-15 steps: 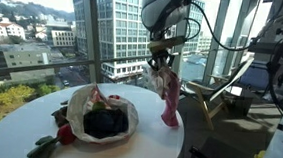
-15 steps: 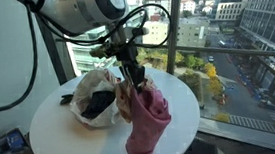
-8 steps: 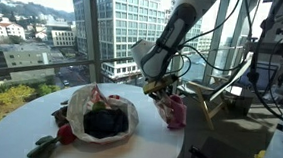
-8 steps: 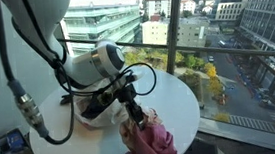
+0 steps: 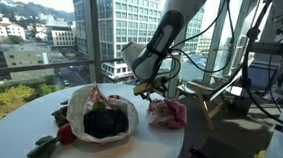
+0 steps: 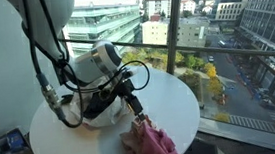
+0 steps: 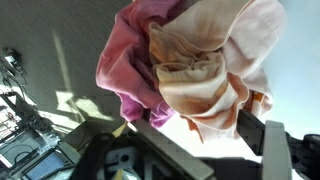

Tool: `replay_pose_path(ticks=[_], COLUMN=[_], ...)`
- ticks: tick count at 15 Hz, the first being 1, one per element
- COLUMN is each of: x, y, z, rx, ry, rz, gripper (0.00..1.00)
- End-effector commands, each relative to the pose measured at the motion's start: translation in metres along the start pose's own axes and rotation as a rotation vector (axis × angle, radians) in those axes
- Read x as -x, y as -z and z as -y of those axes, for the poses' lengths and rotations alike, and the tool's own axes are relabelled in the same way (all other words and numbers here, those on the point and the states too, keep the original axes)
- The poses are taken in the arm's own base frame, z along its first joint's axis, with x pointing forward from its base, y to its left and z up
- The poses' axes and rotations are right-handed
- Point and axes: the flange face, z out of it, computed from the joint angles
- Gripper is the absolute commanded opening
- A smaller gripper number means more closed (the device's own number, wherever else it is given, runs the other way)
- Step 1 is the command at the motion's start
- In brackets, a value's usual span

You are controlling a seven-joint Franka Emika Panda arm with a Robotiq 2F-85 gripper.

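Cloth cropped, small things unclear

The pink cloth point(image 6: 151, 144) is cut off by the bottom edge in an exterior view and by the top edge in the wrist view, where the gripper point(image 7: 212, 128) shows as light grey fingers and black linkages. The bag point(image 5: 101, 114) holds something dark that cannot be made out. The green and red bits point(image 5: 49, 141) at the edge of the table point(image 5: 152, 140) are too small to name.

Arm point(image 6: 55, 8): glossy white, fat rounded segments | Wrist housing point(image 6: 96, 63): white drum, grey end cap | Cables point(image 6: 40, 70): black, looping beside housing | Gripper point(image 6: 135, 105): black, slim, below housing | Fingers point(image 7: 170, 158): light grey flat bars
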Motion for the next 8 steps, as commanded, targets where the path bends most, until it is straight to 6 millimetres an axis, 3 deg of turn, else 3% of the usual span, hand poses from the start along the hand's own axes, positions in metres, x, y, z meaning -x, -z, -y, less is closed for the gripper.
replay_pose_path(ticks=[1,4,8], x=[-0.016,-0.020,-0.006], y=[0.066,0.121,0.179], z=[-0.013,0.005,0.054], rx=[-0.040,-0.150,-0.270], ry=[-0.037,0.030,0.180], rz=[-0.112,-0.170,-0.263], gripper=[1.00,1.00,1.00])
